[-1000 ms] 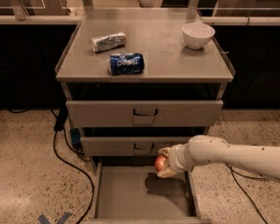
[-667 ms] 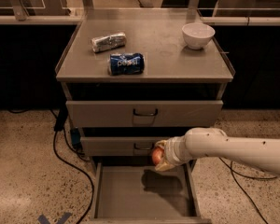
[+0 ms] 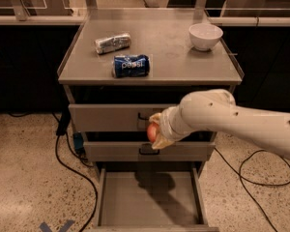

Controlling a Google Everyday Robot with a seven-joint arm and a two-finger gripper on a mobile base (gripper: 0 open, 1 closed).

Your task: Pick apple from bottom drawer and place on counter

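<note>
While hanging over one bottom drawer (image 3: 150,202), clamps one apple (image 3: 151,132) in one tool (image 3: 157,132); atop table (image 3: 183,62), one can (image 3: 131,65), one bowl (image 3: 205,36), one packet (image 3: 112,43).

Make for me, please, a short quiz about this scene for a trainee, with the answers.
1. True or false: the gripper, in front of the two closed drawers, holds the apple.
2. The Pepsi can on the counter is: A upright, B lying on its side, C crushed flat.
3. Fill in: the bottom drawer stands ____.
Key: 1 true; 2 B; 3 open.
</note>
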